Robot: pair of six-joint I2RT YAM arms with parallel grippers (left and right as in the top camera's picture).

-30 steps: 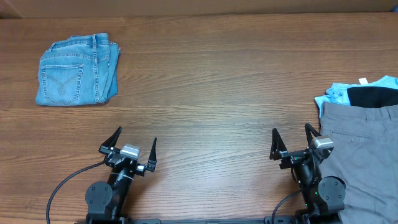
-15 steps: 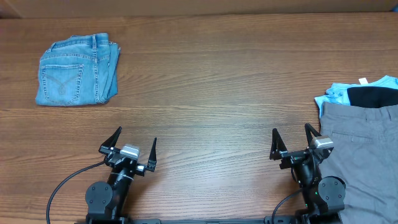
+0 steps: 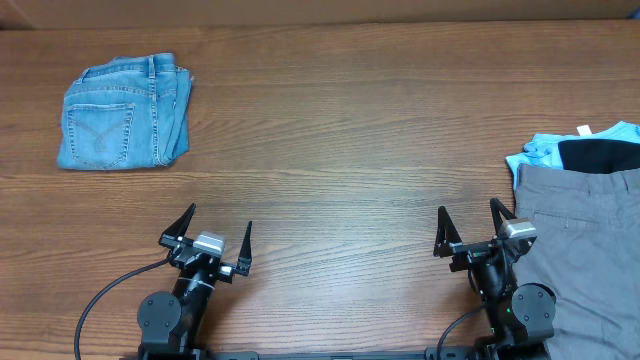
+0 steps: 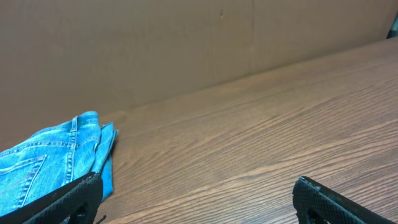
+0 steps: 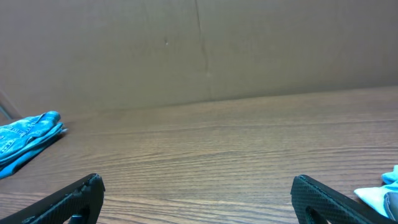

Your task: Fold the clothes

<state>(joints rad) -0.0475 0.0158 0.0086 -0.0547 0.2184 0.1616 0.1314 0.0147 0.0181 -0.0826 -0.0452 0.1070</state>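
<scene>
Grey shorts [image 3: 585,250] are lying just beside R pincer [image 3: 467,208]. L pincer [image 3: 220,218] & R are both held well above tabletop [image 3: 350,130], gaping wide, gripping nothing.

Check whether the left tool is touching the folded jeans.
Apart. The overhead view shows bare table between the left tool and the folded jeans.

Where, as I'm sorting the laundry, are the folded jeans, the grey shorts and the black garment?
folded jeans [image 3: 125,112]: overhead view, middle of the denim stack.
grey shorts [image 3: 585,250]: overhead view, fabric below the waistband.
black garment [image 3: 600,155]: overhead view, middle of its visible strip.
</scene>
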